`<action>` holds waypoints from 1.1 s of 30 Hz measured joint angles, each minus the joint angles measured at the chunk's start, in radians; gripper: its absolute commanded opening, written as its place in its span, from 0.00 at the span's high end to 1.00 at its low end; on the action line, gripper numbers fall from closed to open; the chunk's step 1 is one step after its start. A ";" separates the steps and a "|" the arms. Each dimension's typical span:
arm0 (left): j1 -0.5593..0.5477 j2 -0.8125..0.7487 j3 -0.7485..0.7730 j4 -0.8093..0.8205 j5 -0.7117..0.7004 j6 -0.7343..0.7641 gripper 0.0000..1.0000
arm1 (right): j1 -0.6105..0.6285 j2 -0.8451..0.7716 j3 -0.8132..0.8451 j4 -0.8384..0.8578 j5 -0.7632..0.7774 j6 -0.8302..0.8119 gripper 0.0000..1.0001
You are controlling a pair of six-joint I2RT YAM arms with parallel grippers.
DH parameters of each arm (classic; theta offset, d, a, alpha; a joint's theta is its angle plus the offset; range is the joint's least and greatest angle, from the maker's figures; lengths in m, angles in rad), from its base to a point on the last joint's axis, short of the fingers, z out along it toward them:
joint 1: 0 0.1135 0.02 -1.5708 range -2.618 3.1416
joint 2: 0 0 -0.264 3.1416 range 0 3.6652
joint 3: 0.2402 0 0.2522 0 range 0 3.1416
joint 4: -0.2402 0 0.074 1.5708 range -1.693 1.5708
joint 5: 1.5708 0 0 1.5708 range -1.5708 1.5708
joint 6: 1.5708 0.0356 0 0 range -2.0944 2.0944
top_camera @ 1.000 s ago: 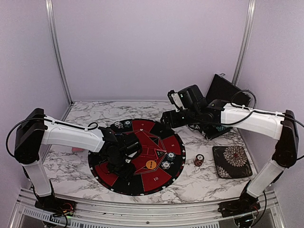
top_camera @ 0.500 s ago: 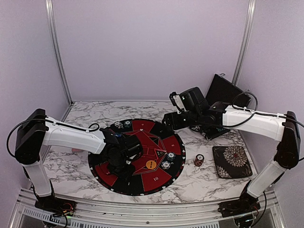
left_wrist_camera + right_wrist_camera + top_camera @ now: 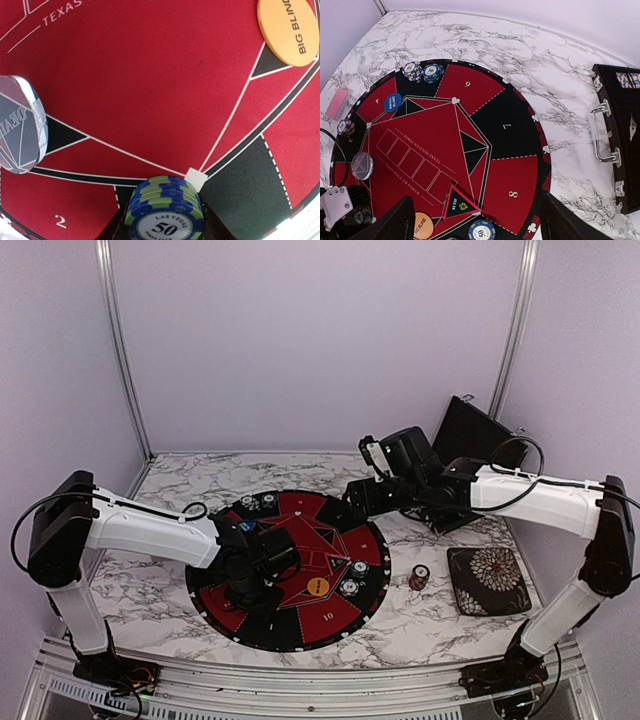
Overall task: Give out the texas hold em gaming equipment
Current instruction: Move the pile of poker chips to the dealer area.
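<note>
Since a second ago, left gripper (image 3: 165, 235) has narrowed around blue-green chip stack (image 3: 165, 212), apparently gripping it to place on the mat (image 3: 150, 75).

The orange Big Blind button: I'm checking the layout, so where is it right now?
In the top view the orange Big Blind button lies on the round mat's near side, just right of the left gripper, left of a chip stack.

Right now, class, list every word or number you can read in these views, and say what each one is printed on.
"LAS VEGAS", "50": blue-green chip stack.
"BIG BLIND": orange button.
"SMALL BLIND": blue button.
"TEXAS HOLD EM POKER": round mat, centre.
"ALL IN": triangle marker.
"9", "7", "8", "2": mat segments.
Clear dealer disc: lettering cut off.
Other chip faces: too small.
</note>
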 measured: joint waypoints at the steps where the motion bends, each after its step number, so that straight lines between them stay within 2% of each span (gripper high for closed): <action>1: 0.001 -0.006 -0.010 0.008 -0.002 -0.009 0.69 | 0.000 -0.002 0.000 0.001 0.000 0.000 0.17; 19: 0.136 -0.173 -0.219 0.074 -0.034 -0.122 0.70 | 0.000 -0.003 -0.027 0.023 0.000 0.000 0.17; 33: 0.265 -0.240 -0.293 0.091 -0.034 -0.142 0.70 | 0.000 -0.004 -0.041 0.042 -0.014 0.000 0.17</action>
